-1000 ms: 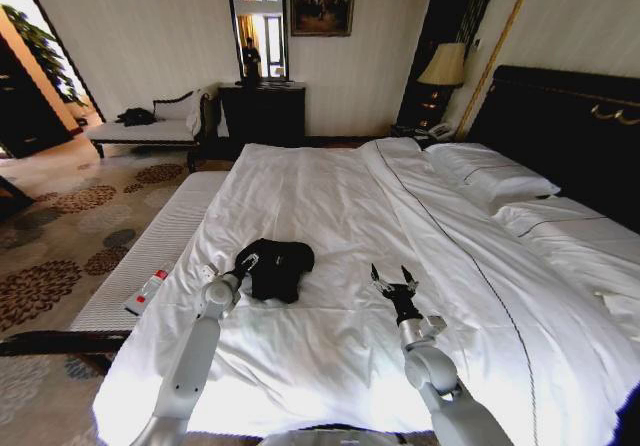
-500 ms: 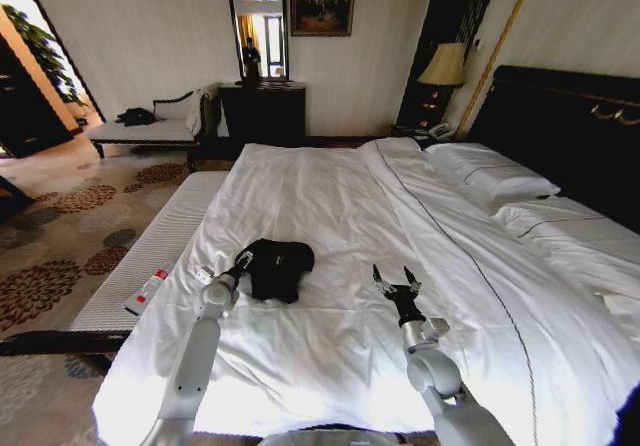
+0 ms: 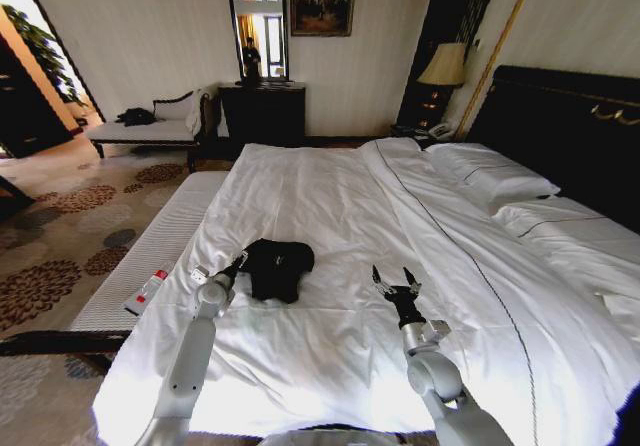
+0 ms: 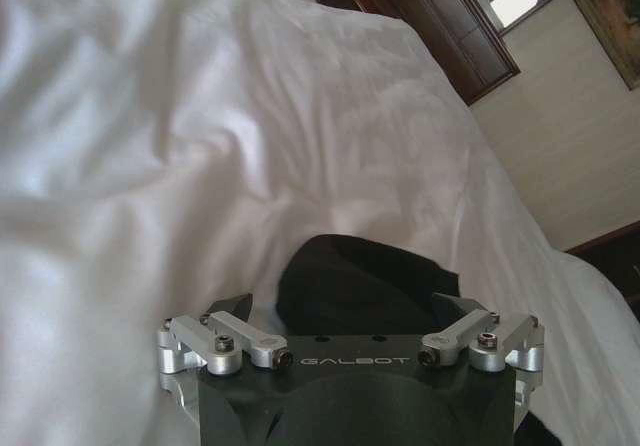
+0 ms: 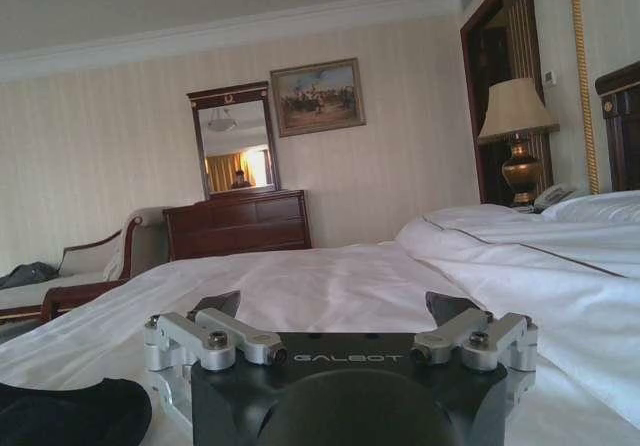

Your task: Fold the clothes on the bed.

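The left gripper [image 3: 237, 262] sits at the near left edge of the black T-shirt [image 3: 277, 267], its fingers spread wide and closed on nothing; in the left wrist view the two dark fingertips [image 4: 232, 307] stand apart on either side of the black cloth [image 4: 360, 286], which lies just ahead of them on the white duvet [image 4: 200, 166]. The left arm reaches up from the bottom of the head view, over the near left part of the bed [image 3: 330, 216].

The right gripper [image 3: 396, 279] is held above the duvet to the right of the shirt and well apart from it, fingers also spread wide and empty. In the right wrist view its fingertips [image 5: 218, 303] point across the bed toward the far wall, and a dark edge of the shirt [image 5: 70, 414] shows at the lower corner.

The T-shirt lies roughly flat, unfolded, on the near left half of the bed. White pillows [image 3: 490, 176] rest against the dark wooden headboard [image 3: 560, 136] on the right. A white-cushioned bench [image 3: 150, 256] runs along the bed's left side with a small red and white object [image 3: 147, 291] on it. A dark dresser [image 3: 262, 111] with a mirror [image 3: 258, 31] stands at the far wall, a lamp [image 3: 444, 71] to its right
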### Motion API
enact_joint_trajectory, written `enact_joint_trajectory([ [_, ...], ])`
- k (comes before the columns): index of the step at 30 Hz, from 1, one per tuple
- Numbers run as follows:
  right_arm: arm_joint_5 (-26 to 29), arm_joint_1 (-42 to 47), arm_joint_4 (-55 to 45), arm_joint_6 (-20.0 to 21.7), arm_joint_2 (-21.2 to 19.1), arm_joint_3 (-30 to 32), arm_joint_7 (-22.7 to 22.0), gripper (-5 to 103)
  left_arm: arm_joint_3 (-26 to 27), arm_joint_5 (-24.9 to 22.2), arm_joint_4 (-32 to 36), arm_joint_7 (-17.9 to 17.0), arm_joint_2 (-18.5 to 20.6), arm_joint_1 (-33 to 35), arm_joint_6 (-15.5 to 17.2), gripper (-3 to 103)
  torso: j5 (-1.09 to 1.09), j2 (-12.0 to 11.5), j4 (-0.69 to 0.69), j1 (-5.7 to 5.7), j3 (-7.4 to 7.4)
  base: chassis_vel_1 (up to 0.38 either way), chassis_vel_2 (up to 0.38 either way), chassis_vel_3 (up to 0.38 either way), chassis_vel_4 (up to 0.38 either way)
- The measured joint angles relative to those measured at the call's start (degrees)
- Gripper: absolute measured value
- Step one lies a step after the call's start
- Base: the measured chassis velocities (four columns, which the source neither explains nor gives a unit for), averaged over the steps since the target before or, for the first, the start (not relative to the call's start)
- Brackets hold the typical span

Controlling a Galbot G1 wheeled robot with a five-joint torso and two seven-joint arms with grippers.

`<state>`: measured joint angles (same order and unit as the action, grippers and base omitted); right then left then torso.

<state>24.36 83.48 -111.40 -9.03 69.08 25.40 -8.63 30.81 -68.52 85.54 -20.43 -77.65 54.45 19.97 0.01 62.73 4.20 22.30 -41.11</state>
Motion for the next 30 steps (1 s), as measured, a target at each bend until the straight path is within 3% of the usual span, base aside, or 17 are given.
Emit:
enact_joint_trajectory([
  [6,0.0,0.0,0.0,0.0,0.0,0.0,0.0,100,0.6,0.3,-0.5,1.2,-0.4,1.6,-0.9,100,0.00,0.0,-0.01,0.00,0.00,0.000,0.000,0.000,0.000],
  [13,-0.8,-0.1,0.4,0.0,0.4,-1.1,0.0,100,1.9,-3.7,-3.4,3.7,-4.2,-0.3,-4.2,100,0.00,0.0,0.01,0.00,0.00,0.000,0.000,0.000,0.000],
  [21,-0.8,0.1,0.4,0.0,0.1,-0.9,0.0,100,2.6,-4.5,-4.2,5.0,-5.1,-1.2,-5.4,103,0.00,0.0,0.00,0.00,0.00,0.000,0.000,0.000,0.000],
  [30,-0.8,-0.1,0.4,0.0,0.4,-1.3,0.0,100,2.7,-3.4,-4.1,5.5,-5.0,-1.4,-5.6,80,-0.01,0.0,0.00,0.00,0.00,0.000,0.000,0.000,0.000],
])
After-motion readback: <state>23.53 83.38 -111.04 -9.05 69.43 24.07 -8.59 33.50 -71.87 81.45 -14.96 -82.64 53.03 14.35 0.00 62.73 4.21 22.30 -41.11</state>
